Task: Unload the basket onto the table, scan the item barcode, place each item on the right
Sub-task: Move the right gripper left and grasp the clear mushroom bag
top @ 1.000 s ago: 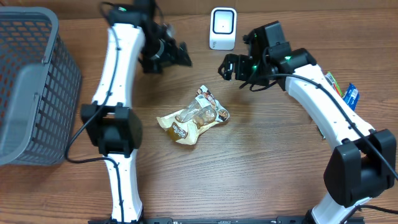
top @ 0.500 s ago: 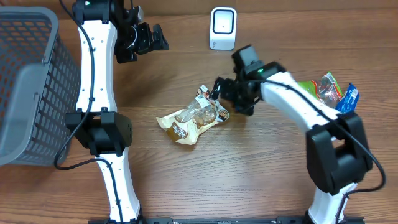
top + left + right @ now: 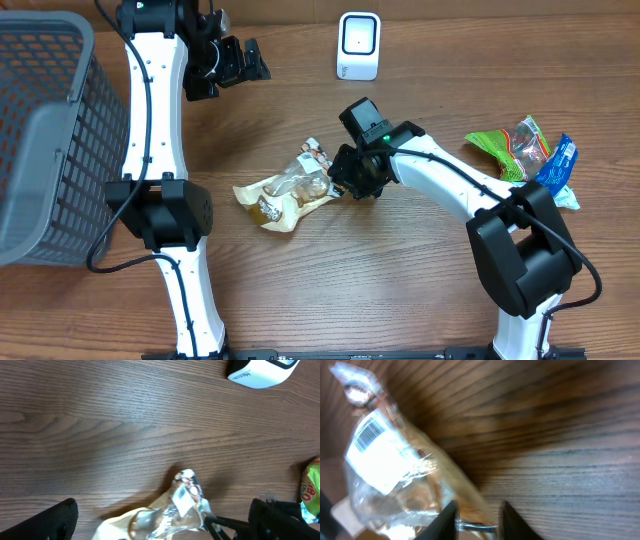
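White barcode label (image 3: pixel 376 452) on clear packet (image 3: pixel 417 497)

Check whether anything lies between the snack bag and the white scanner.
Nothing visible does: only bare wood separates the snack bag from the scanner. The right end effector is at the bag's right end.

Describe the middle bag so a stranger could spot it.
Right of the grey basket, in the middle, lies a clear bag at the right gripper. Unlike the green and blue packs at far right, it shows a white barcode label.
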You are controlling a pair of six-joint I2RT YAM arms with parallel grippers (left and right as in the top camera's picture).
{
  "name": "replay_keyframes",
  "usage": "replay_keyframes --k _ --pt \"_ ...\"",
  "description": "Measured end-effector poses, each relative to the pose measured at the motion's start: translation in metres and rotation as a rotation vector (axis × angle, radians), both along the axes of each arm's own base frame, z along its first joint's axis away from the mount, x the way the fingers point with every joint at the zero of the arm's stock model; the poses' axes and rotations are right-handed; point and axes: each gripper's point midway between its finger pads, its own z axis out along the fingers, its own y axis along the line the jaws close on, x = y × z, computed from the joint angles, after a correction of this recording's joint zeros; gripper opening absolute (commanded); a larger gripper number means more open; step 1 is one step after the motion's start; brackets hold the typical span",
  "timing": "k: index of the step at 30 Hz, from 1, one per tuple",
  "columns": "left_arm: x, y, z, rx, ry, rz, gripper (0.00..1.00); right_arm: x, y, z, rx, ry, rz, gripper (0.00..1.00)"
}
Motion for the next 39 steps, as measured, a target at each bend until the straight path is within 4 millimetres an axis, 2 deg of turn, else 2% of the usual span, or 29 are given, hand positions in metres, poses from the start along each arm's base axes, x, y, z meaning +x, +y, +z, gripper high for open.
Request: replay_keyframes --k 1,8,9,10,11,13,15,19,24,27,30,33,36,38,39 --pt "0.000 0.000 0.000 0.000 0.000 0.000 1.00 0.001 -0.001 -0.001 -0.006 0.002 -0.011 0.04" --pt "0.000 0.000 0.000 0.003 -0.002 0.001 1.00 0.005 -0.006 -0.001 -0.008 -0.039 0.072 0.04" --pt "0.000 0.000 0.000 0.003 -0.002 0.001 1.00 0.006 -0.008 -0.001 -0.003 -0.047 0.097 0.11" --pt "0.001 0.000 0.000 0.003 -0.002 0.001 1.00 0.008 -0.009 0.000 0.004 -0.057 0.123 0.30" --pt "0.000 0.000 0.000 0.003 -0.002 0.001 1.00 0.009 -0.011 0.002 0.015 -0.062 0.140 0.56" --pt "0.000 0.001 0.000 0.003 -0.002 0.001 1.00 0.010 -0.013 0.003 0.029 -0.062 0.151 0.89" --pt "0.000 0.000 0.000 0.003 -0.002 0.001 1.00 0.010 -0.013 0.004 0.043 -0.048 0.133 1.00" --pt "0.001 0.000 0.000 0.003 -0.002 0.001 1.00 0.004 0.001 0.006 0.068 -0.026 0.105 1.00" --pt "0.001 0.000 0.000 0.003 -0.002 0.001 1.00 -0.009 0.048 0.012 0.124 -0.062 0.117 1.00" --pt "0.001 0.001 0.000 0.003 -0.002 0.001 1.00 -0.019 0.067 0.007 0.111 -0.071 0.102 1.00" --pt "0.001 0.001 0.000 0.003 -0.002 0.001 1.00 -0.022 0.072 -0.005 0.053 -0.083 0.054 0.99" --pt "0.001 0.000 0.000 0.003 -0.002 0.001 1.00 -0.015 0.072 -0.018 0.013 -0.104 0.001 0.92" --pt "0.001 0.001 0.000 0.003 -0.002 0.001 1.00 -0.006 0.073 -0.021 0.009 -0.128 -0.038 0.66" --pt "0.001 0.001 0.000 0.003 -0.002 0.001 1.00 -0.002 0.073 -0.025 0.003 -0.129 -0.061 0.39" --pt "0.001 0.001 0.000 0.003 -0.002 0.001 1.00 -0.001 0.072 -0.026 0.001 -0.129 -0.070 0.32"
